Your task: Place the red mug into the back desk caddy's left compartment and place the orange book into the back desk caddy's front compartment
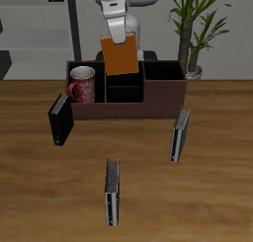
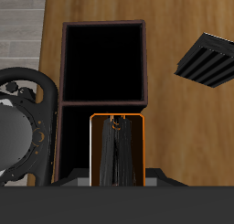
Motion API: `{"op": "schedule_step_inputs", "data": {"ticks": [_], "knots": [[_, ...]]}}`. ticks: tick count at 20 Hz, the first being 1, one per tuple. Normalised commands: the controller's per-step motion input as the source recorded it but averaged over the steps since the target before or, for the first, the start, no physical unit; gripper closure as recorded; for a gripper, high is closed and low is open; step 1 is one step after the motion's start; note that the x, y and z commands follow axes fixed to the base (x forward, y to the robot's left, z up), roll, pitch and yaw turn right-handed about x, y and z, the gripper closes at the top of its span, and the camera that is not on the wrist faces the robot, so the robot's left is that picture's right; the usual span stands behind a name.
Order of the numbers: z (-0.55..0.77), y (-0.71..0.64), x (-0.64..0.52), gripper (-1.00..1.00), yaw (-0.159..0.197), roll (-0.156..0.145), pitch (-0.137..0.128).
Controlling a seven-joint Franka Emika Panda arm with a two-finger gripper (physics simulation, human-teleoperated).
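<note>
Up at the top centre of the exterior frame, the gripper point(image 1: 121, 37) hangs over the back desk caddy point(image 1: 163, 100), its fingers clamped on the top edge of the orange book point(image 1: 123, 56). That book hangs upright and a little tilted, its lower edge just above the caddy's middle sections, not yet down inside the front compartment point(image 1: 124, 91). In the wrist view the orange book point(image 2: 119, 147) shows edge-on, orange covers framing dark page edges, with the gripper point(image 2: 117, 123) closed on it; beyond it a large dark-lined compartment of the back desk caddy point(image 2: 57, 100) gapes open.

Out from there, the red mug point(image 1: 82, 85) stands upright in the left compartment point(image 1: 79, 70), at the caddy's end towards the left side of the exterior frame, its pale inside showing above the wall. In the wrist view only part of a dark round rim with a grey inside appears beside the caddy; I cannot tell for certain that this is the mug.

On the wooden table point(image 1: 212, 187), a black book point(image 1: 60, 119) stands just beside the caddy's mug end. Two grey-black books stand upright: one point(image 1: 180, 134) right of centre, another point(image 1: 114, 192) near the bottom centre. The wrist view catches one grey-black book point(image 2: 207, 59) as ribbed page edges. A potted plant point(image 1: 193, 29) rises at the upper right.
</note>
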Motion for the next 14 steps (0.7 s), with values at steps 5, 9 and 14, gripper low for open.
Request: {"op": "schedule_step_inputs", "data": {"ticks": [5, 9, 14], "knots": [[-0.01, -0.12, 0.05, 1.0, -0.007, -0.033, 0.0], [-0.11, -0.17, 0.19, 1.0, -0.009, -0.056, 0.02], [-0.14, -0.09, 0.14, 1.0, 0.026, -0.036, -0.01]]}}
